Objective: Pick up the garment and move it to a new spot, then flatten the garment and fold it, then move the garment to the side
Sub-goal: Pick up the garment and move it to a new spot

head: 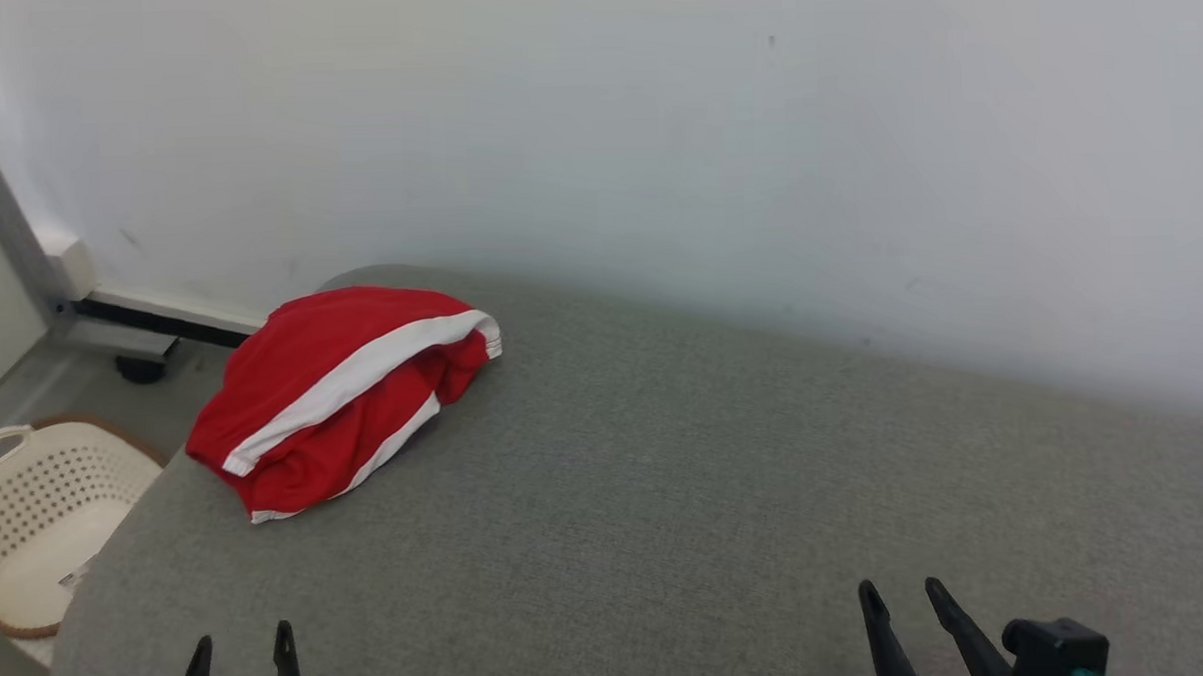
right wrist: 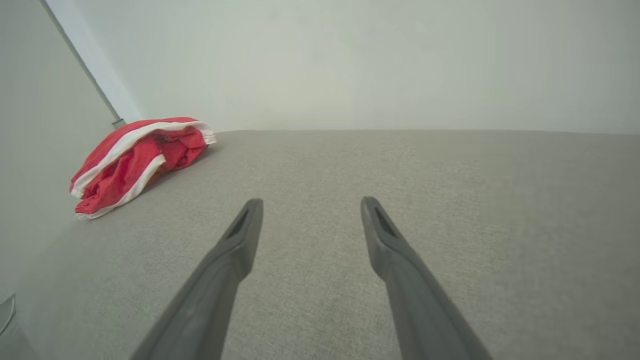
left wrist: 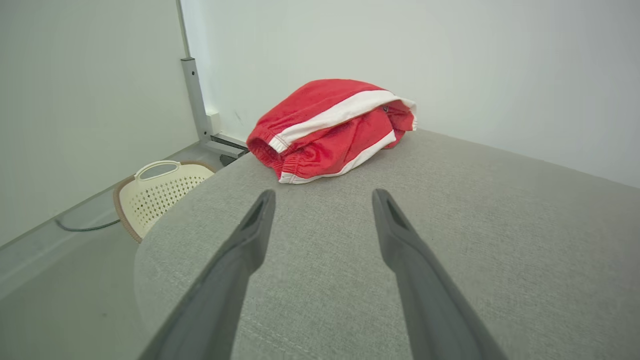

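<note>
The garment (head: 338, 392) is red with white stripes and lies bunched in a loose fold at the far left of the grey padded surface (head: 667, 496). The left wrist view has the garment (left wrist: 330, 130) straight ahead beyond the fingertips, and the right wrist view has the garment (right wrist: 137, 160) far off to the left. My left gripper (head: 240, 646) sits at the near left edge, open and holding nothing; in its own view the left gripper (left wrist: 322, 197) points at the cloth. My right gripper (head: 903, 596) is at the near right, open too, and the right gripper (right wrist: 310, 205) hovers over bare fabric.
A cream perforated laundry basket (head: 37, 508) stands on the floor left of the surface, also seen as the basket (left wrist: 157, 192). A white wall (head: 705, 154) backs the surface. A grey metal post (head: 2, 219) and a baseboard run along the far left corner.
</note>
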Motion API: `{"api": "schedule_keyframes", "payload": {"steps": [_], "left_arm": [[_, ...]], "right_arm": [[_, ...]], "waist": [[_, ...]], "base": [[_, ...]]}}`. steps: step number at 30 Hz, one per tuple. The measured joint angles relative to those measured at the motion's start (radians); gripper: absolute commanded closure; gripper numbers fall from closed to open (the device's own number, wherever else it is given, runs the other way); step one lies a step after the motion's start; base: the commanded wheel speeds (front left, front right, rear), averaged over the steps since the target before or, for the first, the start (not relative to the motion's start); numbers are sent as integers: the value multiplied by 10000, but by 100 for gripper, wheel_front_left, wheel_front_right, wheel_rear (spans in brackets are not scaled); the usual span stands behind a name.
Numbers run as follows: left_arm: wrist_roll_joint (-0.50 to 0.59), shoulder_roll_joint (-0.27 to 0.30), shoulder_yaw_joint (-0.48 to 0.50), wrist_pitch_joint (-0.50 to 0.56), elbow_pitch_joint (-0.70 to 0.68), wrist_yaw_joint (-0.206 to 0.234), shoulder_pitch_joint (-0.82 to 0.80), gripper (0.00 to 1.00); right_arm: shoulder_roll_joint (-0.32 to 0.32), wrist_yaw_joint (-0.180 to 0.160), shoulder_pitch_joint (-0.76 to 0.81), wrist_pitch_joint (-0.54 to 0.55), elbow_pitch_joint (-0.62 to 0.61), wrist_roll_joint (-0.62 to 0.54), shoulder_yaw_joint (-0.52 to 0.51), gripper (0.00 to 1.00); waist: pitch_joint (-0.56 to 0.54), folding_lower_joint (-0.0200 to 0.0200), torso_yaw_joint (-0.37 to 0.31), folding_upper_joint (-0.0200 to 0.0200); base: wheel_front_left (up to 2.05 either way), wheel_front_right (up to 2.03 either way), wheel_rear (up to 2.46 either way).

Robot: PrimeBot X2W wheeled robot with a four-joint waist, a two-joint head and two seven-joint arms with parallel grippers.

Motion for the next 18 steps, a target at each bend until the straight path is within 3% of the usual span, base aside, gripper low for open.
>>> {"api": "schedule_keyframes", "payload": {"steps": [8,18], "left_arm": [[-236,84,422,-345,-422,247,339,0],[-550,201,817,-803,-245,291,585,0]], "right_arm": [[10,0,-969,23,301,-75,717,0],[10,0,-1662,-81,844,-107,1317,0]], "waist": [[339,0,1038,0],[859,1,1493,2]], "base": [[0,0,0],[0,0,0]]}}
